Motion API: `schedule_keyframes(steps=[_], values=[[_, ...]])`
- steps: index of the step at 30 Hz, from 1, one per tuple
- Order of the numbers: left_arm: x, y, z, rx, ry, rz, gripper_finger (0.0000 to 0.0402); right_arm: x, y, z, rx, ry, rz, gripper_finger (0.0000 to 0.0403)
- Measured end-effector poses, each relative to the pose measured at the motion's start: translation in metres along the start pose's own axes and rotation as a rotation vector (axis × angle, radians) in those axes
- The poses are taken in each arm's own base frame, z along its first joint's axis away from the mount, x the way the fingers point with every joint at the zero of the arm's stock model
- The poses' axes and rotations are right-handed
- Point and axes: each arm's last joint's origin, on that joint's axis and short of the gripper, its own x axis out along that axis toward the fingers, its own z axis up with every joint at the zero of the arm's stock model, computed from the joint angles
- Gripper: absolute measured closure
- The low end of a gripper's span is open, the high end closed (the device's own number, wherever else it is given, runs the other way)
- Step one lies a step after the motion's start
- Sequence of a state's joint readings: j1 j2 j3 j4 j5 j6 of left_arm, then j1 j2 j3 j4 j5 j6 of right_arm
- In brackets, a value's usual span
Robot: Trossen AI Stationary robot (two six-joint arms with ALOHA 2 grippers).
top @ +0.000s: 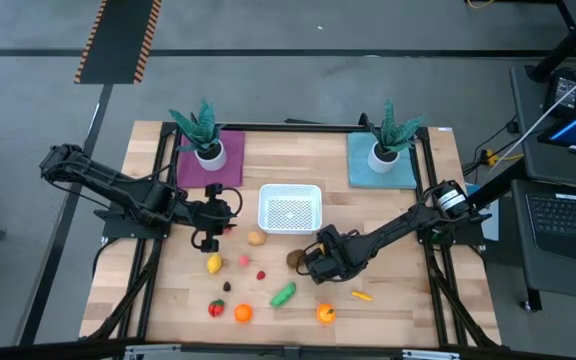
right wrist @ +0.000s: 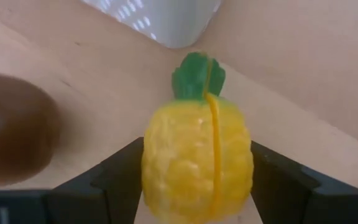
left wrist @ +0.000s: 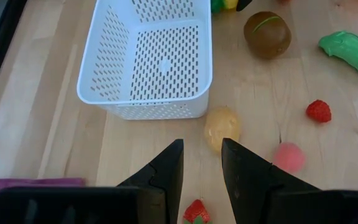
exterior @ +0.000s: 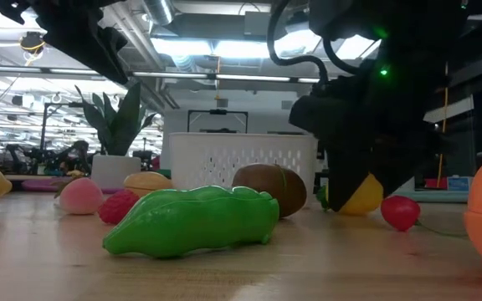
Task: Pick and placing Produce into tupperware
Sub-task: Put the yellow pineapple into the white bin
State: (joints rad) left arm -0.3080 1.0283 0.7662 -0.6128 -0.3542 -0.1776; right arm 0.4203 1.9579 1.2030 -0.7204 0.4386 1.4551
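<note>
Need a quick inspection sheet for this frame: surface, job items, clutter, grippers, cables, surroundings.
Surface: wooden table, produce scattered over its front half.
Job's things: white tupperware empty; toy pineapple between the right gripper's fingers; brown piece, green piece, tan piece and strawberry loose on the wood.
Clutter: two potted plants on coloured mats at the back.
Grippers: right gripper part open around the pineapple beside the tupperware's corner; left gripper slightly apart, holding nothing, above the wood beside the tupperware.
Cables: yellow cable off the table's right edge.
Surroundings: desk with laptop at right.
</note>
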Motion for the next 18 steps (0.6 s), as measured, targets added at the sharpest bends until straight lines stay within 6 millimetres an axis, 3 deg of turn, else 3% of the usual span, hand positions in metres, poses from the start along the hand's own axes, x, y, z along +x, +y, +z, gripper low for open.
schedule_keyframes(steps=[12,18], values=[[0.0000,0.0000,0.0000,0.000,0.000,0.000,0.0299,0.0006,-0.0003,0.0017,0.003,-0.012,-0.004,0.0151],[0.0000,0.0000,0.0000,0.000,0.000,0.000,0.0299,0.0002,-0.0004,0.0020,0.004,-0.017,-0.008,0.0203]])
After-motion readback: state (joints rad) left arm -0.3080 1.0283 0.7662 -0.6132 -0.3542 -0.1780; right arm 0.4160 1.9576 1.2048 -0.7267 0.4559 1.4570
